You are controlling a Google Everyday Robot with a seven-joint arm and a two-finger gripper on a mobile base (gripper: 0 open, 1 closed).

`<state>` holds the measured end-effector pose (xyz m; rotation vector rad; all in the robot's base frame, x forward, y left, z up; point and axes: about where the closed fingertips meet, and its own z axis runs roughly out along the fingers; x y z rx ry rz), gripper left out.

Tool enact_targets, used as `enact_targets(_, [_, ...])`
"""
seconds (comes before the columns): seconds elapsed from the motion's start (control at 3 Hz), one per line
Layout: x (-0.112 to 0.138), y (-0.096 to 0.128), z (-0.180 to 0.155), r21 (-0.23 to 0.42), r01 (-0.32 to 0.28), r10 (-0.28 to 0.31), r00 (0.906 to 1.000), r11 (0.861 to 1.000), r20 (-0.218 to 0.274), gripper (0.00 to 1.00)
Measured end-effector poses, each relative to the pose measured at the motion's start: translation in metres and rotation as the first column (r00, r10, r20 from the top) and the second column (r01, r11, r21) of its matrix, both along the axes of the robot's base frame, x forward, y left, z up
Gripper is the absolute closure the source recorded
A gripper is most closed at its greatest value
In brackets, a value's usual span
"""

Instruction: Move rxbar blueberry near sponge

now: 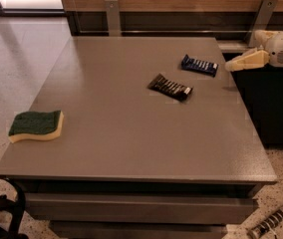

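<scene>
The rxbar blueberry [199, 65], a flat dark blue bar with white stripes, lies on the grey table [131, 133] at the back right. The sponge [36, 125], green top on pale yellow foam, lies near the table's left front corner, far from the bar. My gripper [231, 66] reaches in from the right edge, its cream fingers pointing left, just right of the blue bar and a little above the table's right edge. It holds nothing.
A black-wrapped bar [170, 87] lies a little left and in front of the blue one. A wooden wall with metal brackets [112, 16] runs behind the table. A dark cabinet [271, 103] stands to the right.
</scene>
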<state>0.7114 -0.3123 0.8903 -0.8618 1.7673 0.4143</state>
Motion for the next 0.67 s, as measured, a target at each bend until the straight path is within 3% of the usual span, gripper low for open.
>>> enact_targets(0.33, [0.031,0.008,-0.024,0.027,-0.034,0.034,0.9994,0.999,-0.001,0.00])
enact_targets(0.67, [0.041,0.022,-0.044,0.042,-0.094,0.094,0.9956,0.995,-0.004,0.00])
